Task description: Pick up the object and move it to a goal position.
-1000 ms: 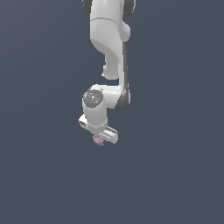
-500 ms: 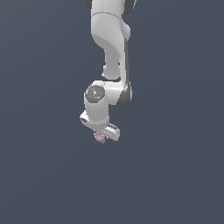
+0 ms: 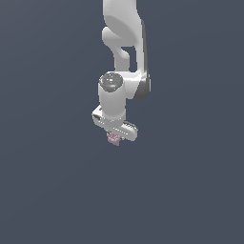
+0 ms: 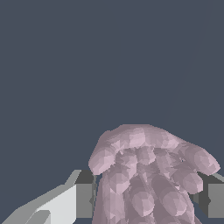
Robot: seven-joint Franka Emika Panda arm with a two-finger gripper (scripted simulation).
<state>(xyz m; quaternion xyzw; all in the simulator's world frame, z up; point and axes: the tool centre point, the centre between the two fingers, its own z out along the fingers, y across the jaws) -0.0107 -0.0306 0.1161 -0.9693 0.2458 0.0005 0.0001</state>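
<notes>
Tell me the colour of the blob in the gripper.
Pale pink-mauve, all over the blob; the wrist view shows it best.

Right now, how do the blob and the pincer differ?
Colour: the blob is pale pink-mauve; the pincer is white with grey pads.
Shape: the blob is knobbly and irregular; the pincer is smooth and blocky.
Size: in the exterior view the blob is far smaller, just poking out below the pincer.
Shared: they touch, the blob sitting between the pads.
</notes>
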